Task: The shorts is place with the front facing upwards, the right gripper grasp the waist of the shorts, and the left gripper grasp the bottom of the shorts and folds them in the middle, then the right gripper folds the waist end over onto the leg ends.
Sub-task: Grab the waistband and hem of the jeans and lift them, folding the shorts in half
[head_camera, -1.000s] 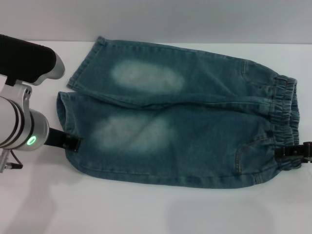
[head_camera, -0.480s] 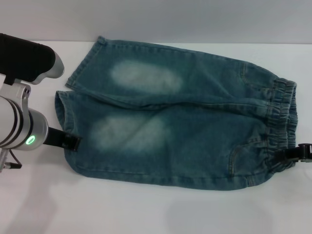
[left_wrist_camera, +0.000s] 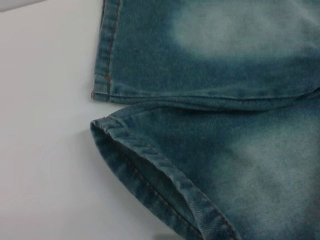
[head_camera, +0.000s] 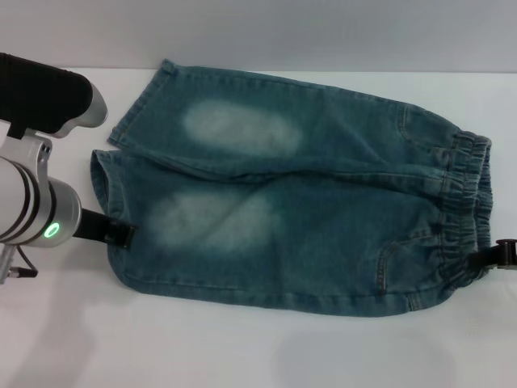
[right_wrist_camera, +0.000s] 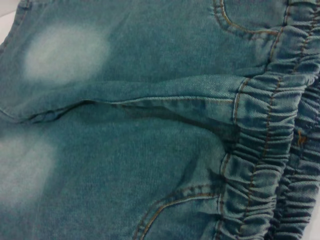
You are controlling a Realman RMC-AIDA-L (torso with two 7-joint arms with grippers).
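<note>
Gripping opposite ends of the blue denim shorts [head_camera: 299, 202], I have bunched the near side: over the last second the gathered elastic waist [head_camera: 464, 214] has slid toward 9 o'clock as my right gripper [head_camera: 494, 257], black claw at 4 o'clock, pinches its near corner. My left gripper [head_camera: 113, 234], green-lit, is closed on the near flat leg hem [head_camera: 103, 194] at 9 o'clock. The shorts lie front up across the white table [head_camera: 258, 347], centre. I judge both grasps set, so the lengthwise fold can start.
</note>
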